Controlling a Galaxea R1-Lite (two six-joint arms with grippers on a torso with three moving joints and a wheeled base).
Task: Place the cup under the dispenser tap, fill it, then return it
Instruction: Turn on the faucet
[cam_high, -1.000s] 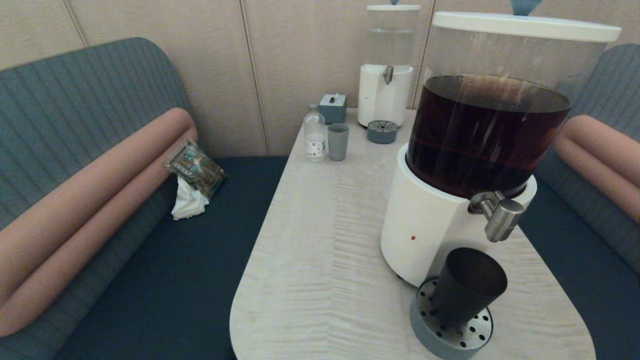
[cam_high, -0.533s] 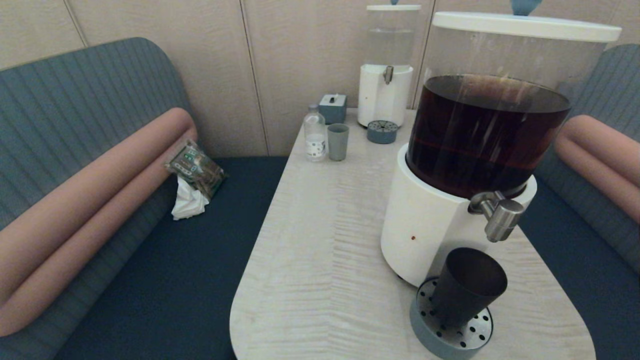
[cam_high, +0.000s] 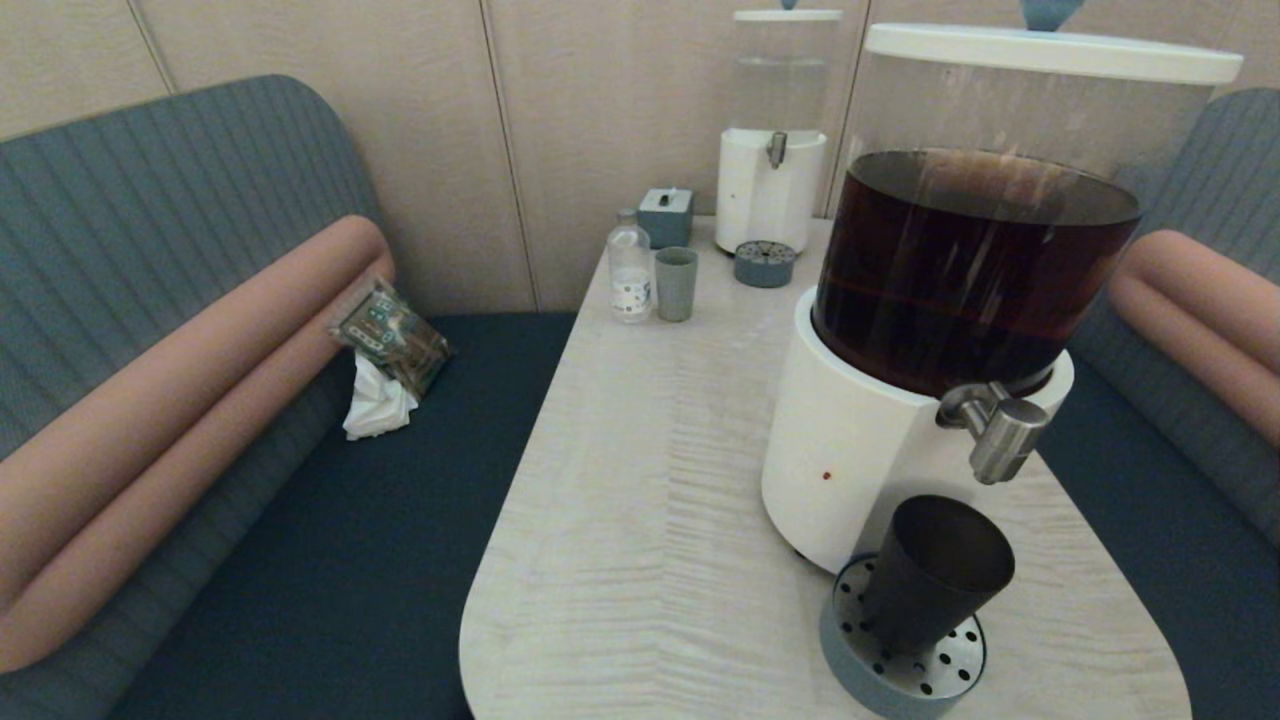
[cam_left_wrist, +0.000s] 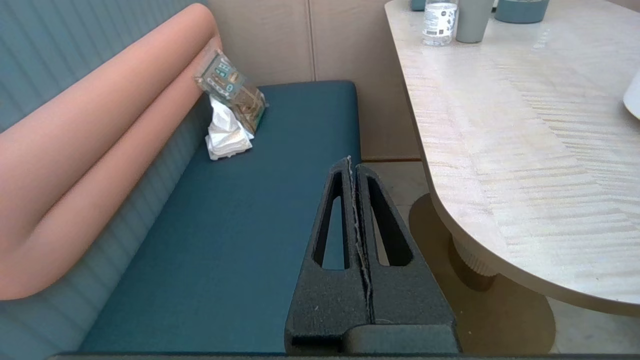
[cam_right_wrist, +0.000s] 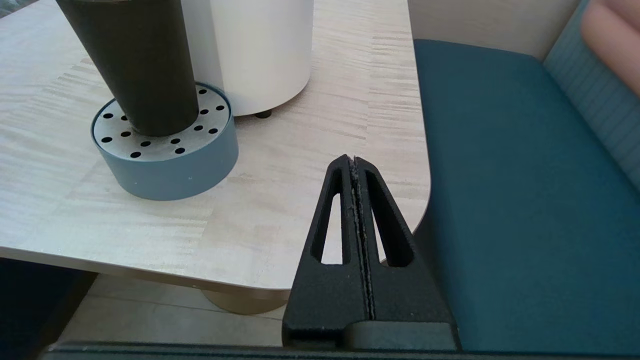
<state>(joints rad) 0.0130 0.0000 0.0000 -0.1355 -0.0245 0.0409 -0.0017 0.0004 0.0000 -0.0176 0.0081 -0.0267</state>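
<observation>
The left gripper (cam_left_wrist: 354, 165) is seen pressed fully together, nothing held between its fingers, parked low over the dark blue bench seat (cam_left_wrist: 240, 225) beside the table edge (cam_left_wrist: 450, 200). The right gripper (cam_right_wrist: 354, 162) is likewise clamped tight on nothing, poised off the near right corner of the table (cam_right_wrist: 300, 210), with the other bench seat (cam_right_wrist: 525, 175) beneath it. Neither arm is caught in the head view.

Just ahead of the right gripper, the cup (cam_high: 935, 572) is found standing upright on the round perforated drip tray (cam_high: 905, 668), which is set against the white base of the large dispenser (cam_high: 850, 450). The dispenser tap (cam_high: 1000, 432) is placed above the cup's open mouth, slightly toward the right rim. Dark brown liquid is held in the tank (cam_high: 970, 270) above.

Further back on the table, a pale grey-green cup (cam_high: 676, 284) is spotted beside a small clear bottle (cam_high: 629, 268), with a smaller clear-liquid dispenser (cam_high: 772, 190) near the wall. On the left bench, a snack packet (cam_high: 392, 337) and a crumpled white tissue (cam_high: 378, 405) are left against the cushion.
</observation>
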